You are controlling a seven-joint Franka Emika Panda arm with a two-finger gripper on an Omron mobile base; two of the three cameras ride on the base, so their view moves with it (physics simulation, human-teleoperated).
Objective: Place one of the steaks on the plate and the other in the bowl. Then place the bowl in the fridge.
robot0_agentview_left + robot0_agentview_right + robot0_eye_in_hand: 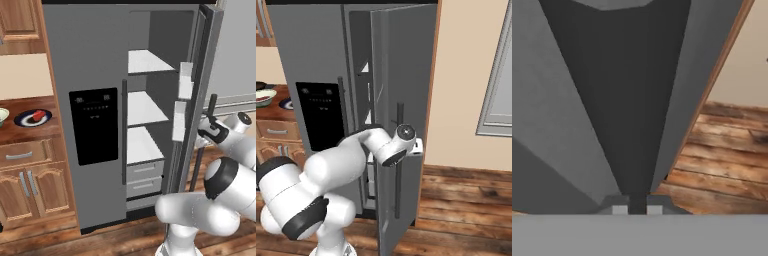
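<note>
Wooden cabinets [27,180], plank floor [466,210], beige wall [466,65]

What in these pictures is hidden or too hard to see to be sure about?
- The bowl: cut off by the left edge of the left base view; its contents are unclear.
- The plate: a steak lies on it, too small for detail.
- The gripper: shut on the fridge door handle.

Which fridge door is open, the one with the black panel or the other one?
The other one: the plain right-hand door is swung out, showing white shelves. The door with the black panel is shut flat.
</note>
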